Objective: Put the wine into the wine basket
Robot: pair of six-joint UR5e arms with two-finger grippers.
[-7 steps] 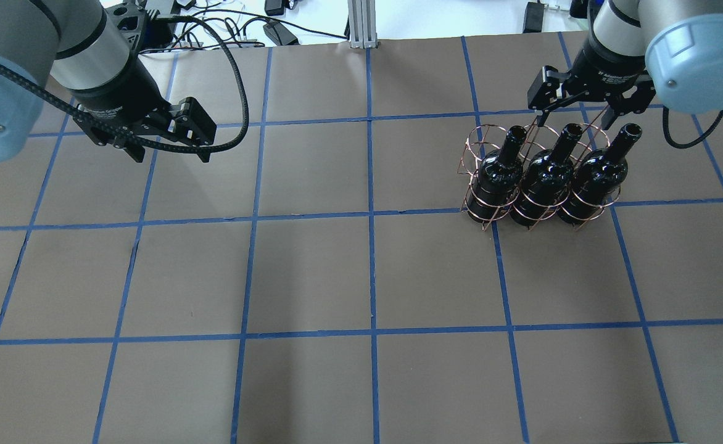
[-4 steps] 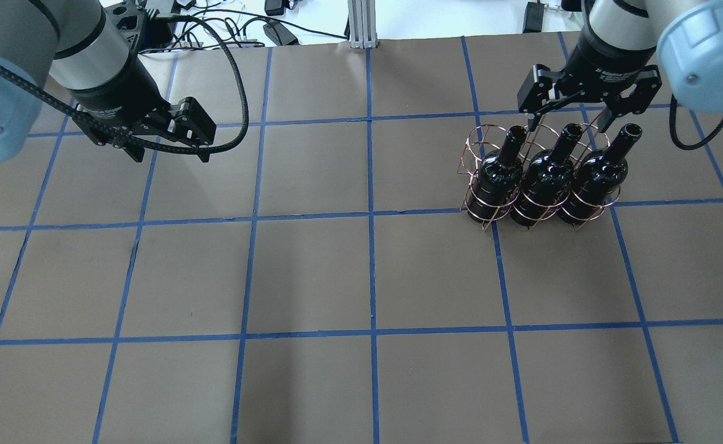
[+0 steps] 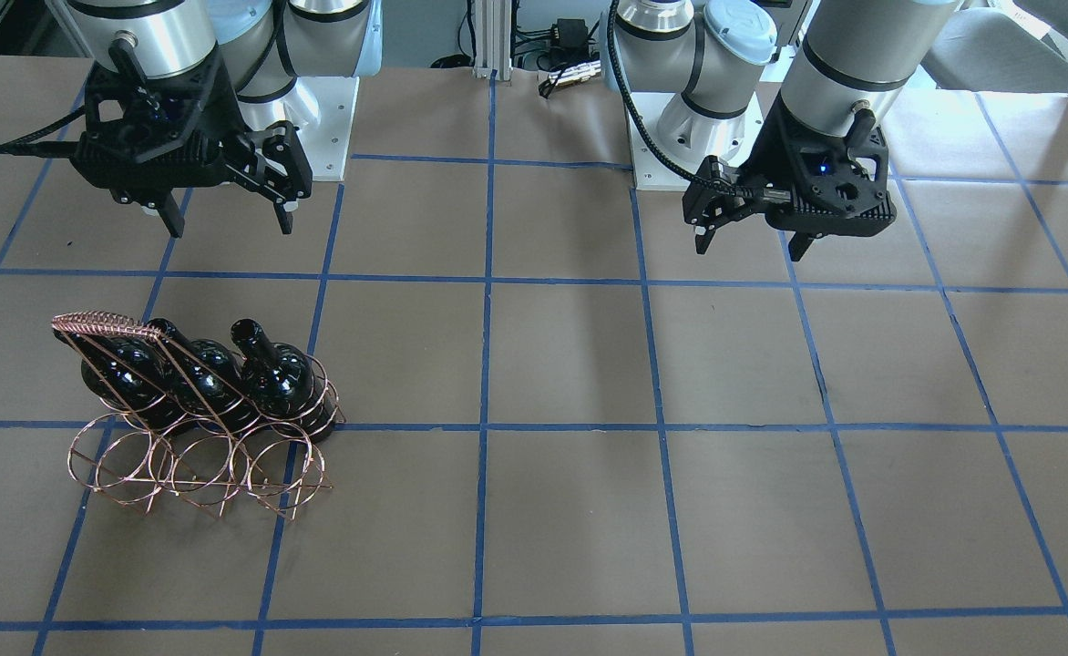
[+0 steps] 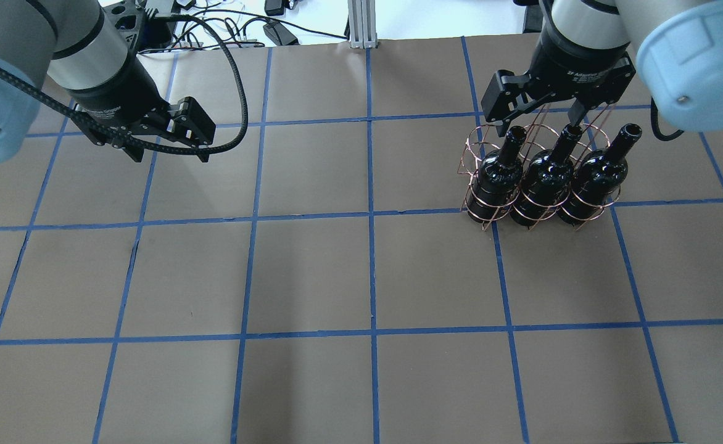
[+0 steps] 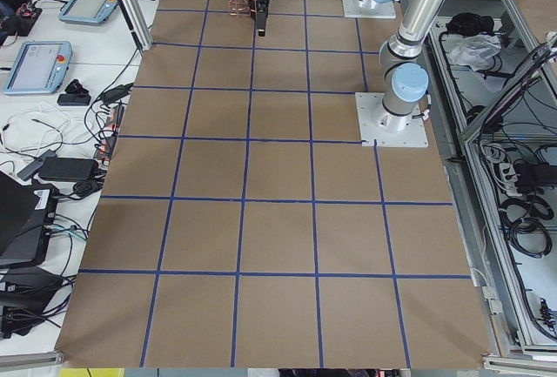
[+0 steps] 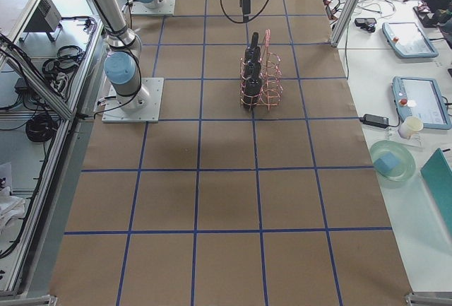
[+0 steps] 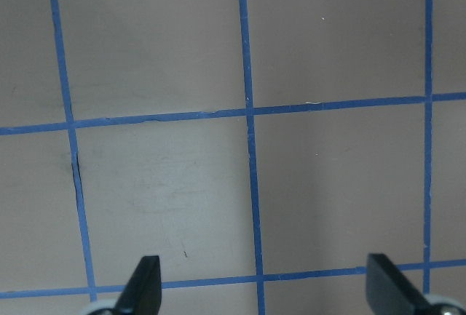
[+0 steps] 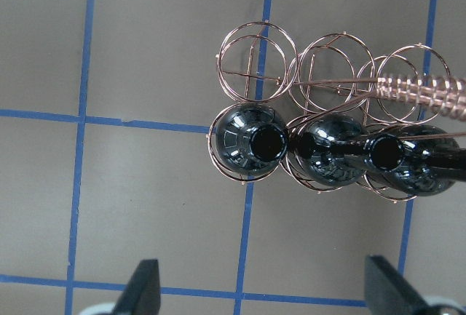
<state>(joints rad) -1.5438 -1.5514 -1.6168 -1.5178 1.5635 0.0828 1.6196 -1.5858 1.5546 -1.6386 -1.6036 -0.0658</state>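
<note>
Three near-black wine bottles (image 4: 498, 172) (image 4: 545, 176) (image 4: 596, 176) stand upright side by side in the copper wire basket (image 3: 101, 323), filling the row nearer the robot. The other row of hoops (image 3: 197, 465) is empty. My right gripper (image 4: 531, 117) is open and empty, hovering above the bottle necks on the handle side. The right wrist view looks down on the bottles (image 8: 247, 140) and the basket's handle bar (image 8: 422, 86), with the gripper (image 8: 266, 286) open. My left gripper (image 4: 170, 157) is open and empty over bare table far to the left.
The table is brown paper with a blue tape grid (image 4: 371, 213). Cables and power bricks (image 4: 275, 31) lie beyond its far edge. Tablets and a green plate (image 6: 392, 161) sit on a side bench outside the work area.
My right gripper has moved left in the overhead view, from above the right-hand bottles to above the left and middle ones, still open. The left arm, bottles and basket have not moved.
</note>
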